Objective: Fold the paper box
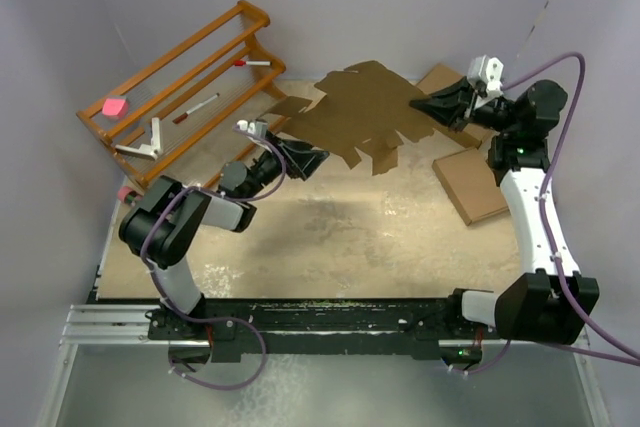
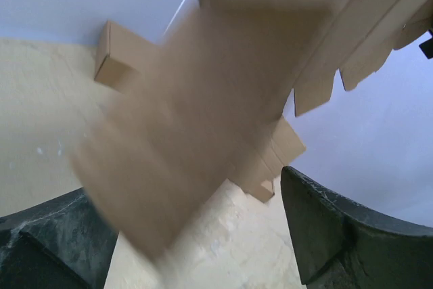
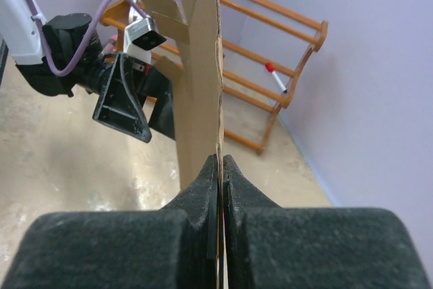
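Note:
The paper box (image 1: 360,112) is a flat brown die-cut sheet with notched flaps, held up off the table at the back. My right gripper (image 1: 420,104) is shut on its right edge. In the right wrist view the sheet (image 3: 196,65) stands edge-on, pinched between the black pads of the right gripper (image 3: 221,162). My left gripper (image 1: 316,160) is open at the sheet's lower left edge. In the left wrist view a blurred flap (image 2: 203,99) hangs down close in front of the left gripper (image 2: 183,187); contact cannot be told.
A wooden rack (image 1: 180,87) stands at the back left with pens, a pink piece (image 1: 115,106) and a white piece (image 1: 150,142) on it. Two flat brown boxes (image 1: 470,185) (image 1: 445,80) lie at the right. Purple walls enclose the table.

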### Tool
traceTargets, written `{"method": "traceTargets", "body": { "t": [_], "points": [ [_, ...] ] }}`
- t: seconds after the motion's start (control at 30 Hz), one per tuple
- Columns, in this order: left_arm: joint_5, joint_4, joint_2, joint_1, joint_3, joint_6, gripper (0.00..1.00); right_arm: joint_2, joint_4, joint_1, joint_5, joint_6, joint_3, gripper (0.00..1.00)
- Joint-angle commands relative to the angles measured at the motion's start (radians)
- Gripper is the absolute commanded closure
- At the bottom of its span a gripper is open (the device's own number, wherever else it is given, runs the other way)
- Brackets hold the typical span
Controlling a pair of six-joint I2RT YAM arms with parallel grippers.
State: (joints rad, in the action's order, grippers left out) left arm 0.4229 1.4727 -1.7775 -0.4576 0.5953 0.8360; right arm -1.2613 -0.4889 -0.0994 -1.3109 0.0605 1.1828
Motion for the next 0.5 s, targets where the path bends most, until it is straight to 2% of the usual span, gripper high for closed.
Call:
{"method": "traceTargets", "body": {
  "t": [0.0,0.17,0.47],
  "points": [
    [0.010,0.039,0.029,0.023,0.083,-0.071,0.07,0.037,-0.154,-0.002,-0.033,0.001,0.047,1.00],
    [0.013,0.023,0.036,0.035,0.119,-0.071,0.11,0.036,-0.151,-0.002,-0.035,0.001,0.052,1.00],
    [-0.003,-0.048,0.103,0.035,0.091,-0.071,0.49,0.027,-0.095,-0.003,-0.021,0.001,0.057,1.00]
  ]
}}
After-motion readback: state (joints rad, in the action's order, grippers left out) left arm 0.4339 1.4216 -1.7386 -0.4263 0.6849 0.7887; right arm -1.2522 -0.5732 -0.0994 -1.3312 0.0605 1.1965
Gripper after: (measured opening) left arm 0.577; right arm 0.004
